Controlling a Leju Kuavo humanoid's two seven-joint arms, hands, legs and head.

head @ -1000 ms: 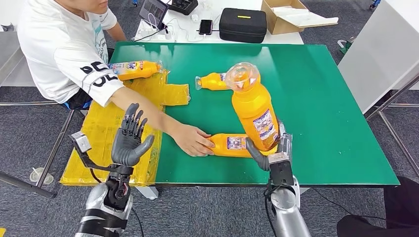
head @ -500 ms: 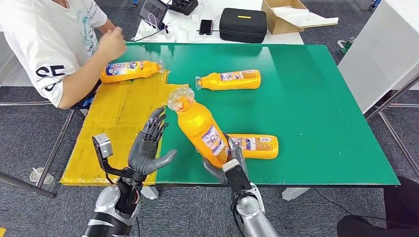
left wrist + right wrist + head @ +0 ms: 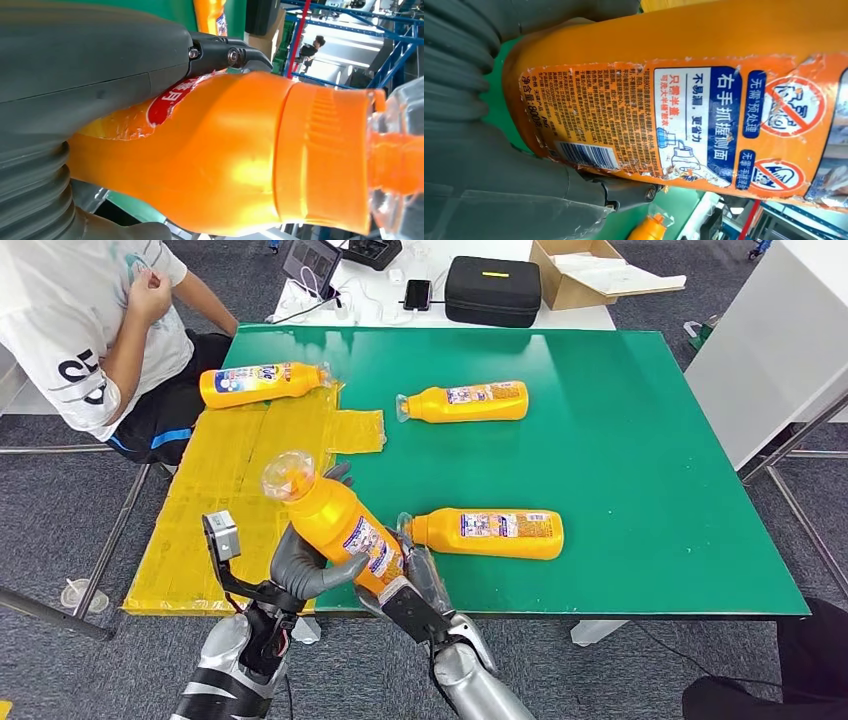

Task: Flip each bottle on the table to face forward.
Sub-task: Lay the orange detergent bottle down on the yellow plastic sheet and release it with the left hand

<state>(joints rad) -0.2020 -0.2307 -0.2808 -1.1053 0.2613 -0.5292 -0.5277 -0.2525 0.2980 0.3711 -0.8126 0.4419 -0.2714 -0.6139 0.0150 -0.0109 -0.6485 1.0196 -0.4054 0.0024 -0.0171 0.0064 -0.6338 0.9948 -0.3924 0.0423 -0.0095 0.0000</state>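
Held bottle [image 3: 340,525] base behind the right hand's fingers [image 3: 322,575]; person [image 3: 90,330] cut off by frame.

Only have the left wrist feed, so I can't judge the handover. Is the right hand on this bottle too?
Observer: Yes. In the head view the right hand grips the held bottle at its base, and the left hand is open around its middle.
Operator: What faces the right wrist camera?
Observer: The back label, with barcode and small print.
Operator: Other bottles?
Observer: Three lie on their sides: the near bottle by the front edge of the green table, the middle bottle further back, and the far-left bottle at the yellow sheet.
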